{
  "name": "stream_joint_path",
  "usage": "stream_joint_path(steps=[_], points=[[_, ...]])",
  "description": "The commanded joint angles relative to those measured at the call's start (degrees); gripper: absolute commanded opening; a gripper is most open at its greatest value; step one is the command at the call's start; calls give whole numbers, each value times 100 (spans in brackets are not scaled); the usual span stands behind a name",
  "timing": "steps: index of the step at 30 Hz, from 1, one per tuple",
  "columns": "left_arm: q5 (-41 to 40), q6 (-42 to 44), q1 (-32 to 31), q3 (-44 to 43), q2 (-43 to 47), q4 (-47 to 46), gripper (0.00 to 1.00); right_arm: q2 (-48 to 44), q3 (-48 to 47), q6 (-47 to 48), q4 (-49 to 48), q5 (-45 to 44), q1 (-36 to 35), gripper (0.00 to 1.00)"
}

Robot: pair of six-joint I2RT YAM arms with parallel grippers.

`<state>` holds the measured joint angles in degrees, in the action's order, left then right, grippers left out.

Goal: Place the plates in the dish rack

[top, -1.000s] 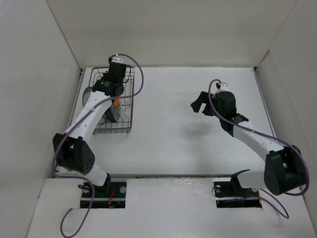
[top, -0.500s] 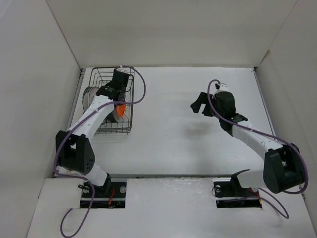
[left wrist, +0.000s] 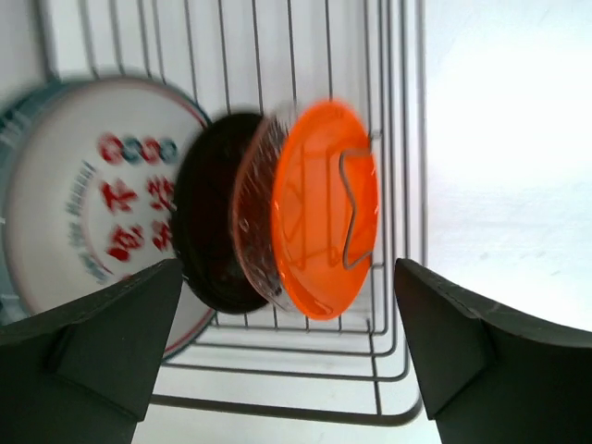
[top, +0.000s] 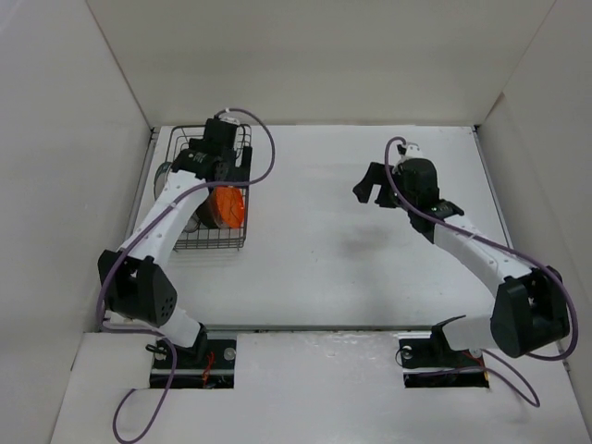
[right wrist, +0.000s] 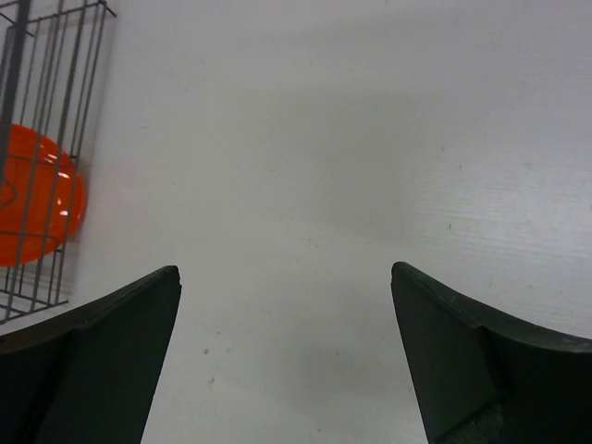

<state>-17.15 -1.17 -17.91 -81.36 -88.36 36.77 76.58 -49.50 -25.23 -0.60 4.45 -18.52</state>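
The dish rack [left wrist: 277,407] holds several plates on edge in a row. From left to right they are a white plate with red markings [left wrist: 92,203], a glossy black plate [left wrist: 208,213], a clear plate [left wrist: 257,222] and an orange plate [left wrist: 324,208]. A dark-rimmed edge [left wrist: 7,185] shows behind the white one. My left gripper [left wrist: 287,270] hangs open above the rack [top: 211,247], just off the orange plate [top: 228,207], touching nothing. My right gripper [top: 368,190] is open over bare table, well right of the rack, holding nothing.
White walls box in the table on three sides. The rack stands against the left wall at the back. In the right wrist view the rack's wires [right wrist: 55,92] and the orange plate [right wrist: 37,199] lie at the far left beyond the open right gripper [right wrist: 285,273].
My left gripper was shut on the orange plate; it has opened and the plate now stands free in the rack's right end. The right gripper shifted slightly towards the back.
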Motion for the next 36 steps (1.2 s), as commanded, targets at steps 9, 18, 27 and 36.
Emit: stream_joint_path(steps=[9,18,27,36], points=[[176,389,271,-1602,1838,-398,99,-450,-3144,1135,3143,-2156,-1011,100],[-332,573,323,-1998,3165,-338,99,-1749,-4419,1248,4488,-3071,-1303,100],[-228,363,534,-1357,4317,-144,99,-2410,-4877,1381,4964,-3284,-1303,100],[-61,302,850,-767,4573,-144,99,-2621,-4595,1434,4964,-3301,-1303,100]])
